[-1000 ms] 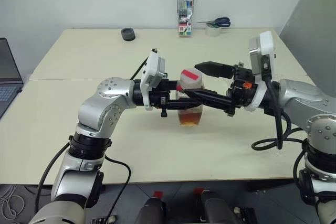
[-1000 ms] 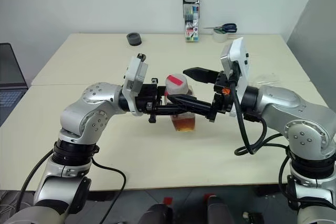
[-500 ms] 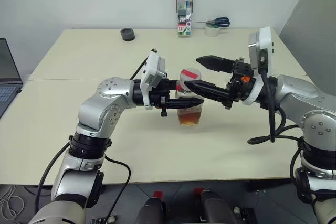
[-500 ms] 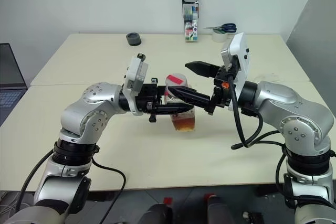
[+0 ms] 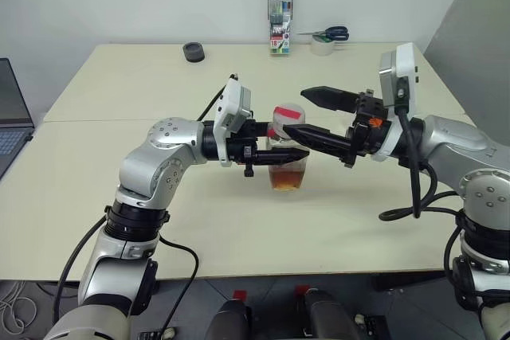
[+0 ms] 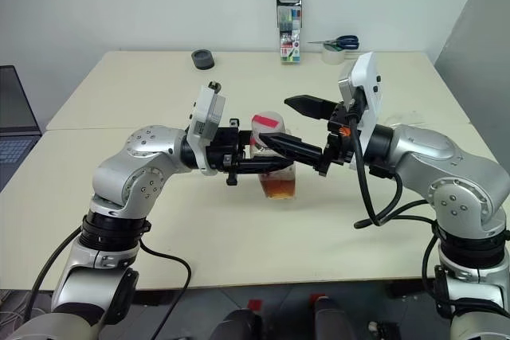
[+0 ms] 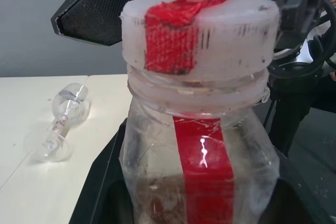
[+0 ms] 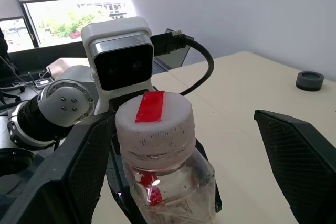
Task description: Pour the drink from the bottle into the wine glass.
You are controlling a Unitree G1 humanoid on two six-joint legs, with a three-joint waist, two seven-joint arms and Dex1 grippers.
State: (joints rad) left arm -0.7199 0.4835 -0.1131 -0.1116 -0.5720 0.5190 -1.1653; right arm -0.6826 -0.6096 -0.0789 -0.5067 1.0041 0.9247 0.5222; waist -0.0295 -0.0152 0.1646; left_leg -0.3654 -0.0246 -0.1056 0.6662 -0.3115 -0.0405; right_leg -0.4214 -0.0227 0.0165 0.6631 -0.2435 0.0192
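Note:
My left gripper (image 5: 288, 147) is shut on the body of the bottle (image 5: 288, 161) and holds it upright over the middle of the table. The bottle is clear plastic, with a pale cap (image 8: 153, 119) that bears a red strip and a red strip down its side (image 7: 202, 156). The amber drink (image 5: 288, 181) fills its bottom part. My right gripper (image 5: 294, 112) is open, with one black finger on each side of the cap, apart from it. The wine glass (image 7: 63, 124) lies on its side on the table beyond the bottle.
At the table's far edge stand a marker pack (image 5: 280, 29), scissors (image 5: 331, 33) on a tape roll (image 5: 322, 46), and a small black round object (image 5: 194, 52). A laptop (image 5: 11, 125) sits at the left edge. The cream table (image 5: 103, 197) extends around both arms.
The right gripper's fingers have shifted slightly at the same height, beside the bottle's cap. The left gripper and the bottle have kept still.

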